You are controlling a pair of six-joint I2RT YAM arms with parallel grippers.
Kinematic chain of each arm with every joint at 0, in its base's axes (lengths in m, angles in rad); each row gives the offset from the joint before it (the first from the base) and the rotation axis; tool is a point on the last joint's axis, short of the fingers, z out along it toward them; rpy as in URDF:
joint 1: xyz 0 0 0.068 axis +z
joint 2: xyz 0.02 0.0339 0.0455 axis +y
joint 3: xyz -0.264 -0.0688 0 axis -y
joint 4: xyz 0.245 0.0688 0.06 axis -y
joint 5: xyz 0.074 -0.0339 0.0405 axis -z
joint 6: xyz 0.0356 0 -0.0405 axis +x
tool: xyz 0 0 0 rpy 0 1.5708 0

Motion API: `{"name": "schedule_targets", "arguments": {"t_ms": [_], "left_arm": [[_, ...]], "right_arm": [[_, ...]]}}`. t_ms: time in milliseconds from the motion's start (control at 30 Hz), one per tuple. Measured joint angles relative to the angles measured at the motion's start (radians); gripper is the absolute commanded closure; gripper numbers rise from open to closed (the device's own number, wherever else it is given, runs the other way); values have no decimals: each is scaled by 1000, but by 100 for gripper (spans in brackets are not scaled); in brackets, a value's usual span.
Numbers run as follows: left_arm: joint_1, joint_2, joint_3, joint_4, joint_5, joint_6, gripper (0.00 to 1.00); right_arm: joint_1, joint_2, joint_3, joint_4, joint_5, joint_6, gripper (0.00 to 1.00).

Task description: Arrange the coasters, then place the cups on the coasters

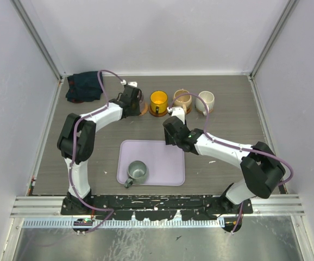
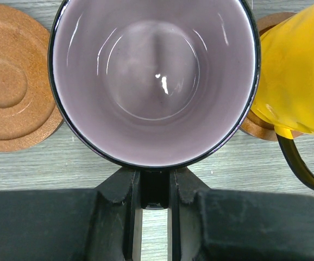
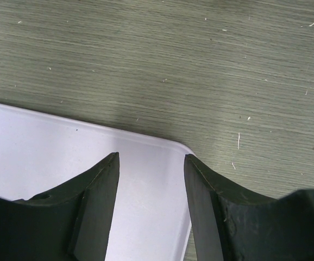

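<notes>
L fingers (image 2: 119, 201) are pinched narrow on the handle of the mauve cup (image 2: 154, 81), upper centre-left in the top view, toward the back of the surface (image 1: 238, 114). Cup is upright, mouth up, nothing inside. Can't tell if its base is touching down.

Bare coaster (image 2: 10, 81), light orange-brown, lies just beside it at the left of the L wrist view, no cup on it. Yellow cup (image 2: 295, 65) is just beside on the right, sitting on a darker coaster (image 2: 263, 128) w/ its edge poking out below.

In the top view the tan cup (image 1: 181, 99) and cream cup (image 1: 206, 100) follow the yellow one in a row to the right. Can't tell what's under them.

Grey-green cup (image 1: 137, 171) stands upright on the lavender tray (image 1: 162, 163), in its lower-left part, bottom centre of frame.

R fingers (image 3: 100, 190) are approx. half open, nothing between them, hanging over the tray's upper-right corner.

Dark cloth (image 1: 83, 87) is bunched in the upper-left corner of the surface.
</notes>
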Motion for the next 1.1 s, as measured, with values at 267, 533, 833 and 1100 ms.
{"name": "schedule_targets", "arguments": {"t_ms": [267, 533, 833, 1100], "left_arm": [[0, 0, 1, 4, -1, -3, 53], [0, 0, 5, 10, 0, -18, 48], [0, 0, 5, 11, 0, -20, 2], [0, -113, -63, 14, -6, -14, 2]], "right_arm": [[0, 2, 0, 0, -8, 0, 44], [0, 6, 2, 0, -12, -4, 44], [0, 6, 4, 0, -15, -14, 44], [0, 6, 10, 0, -13, -14, 44]]}}
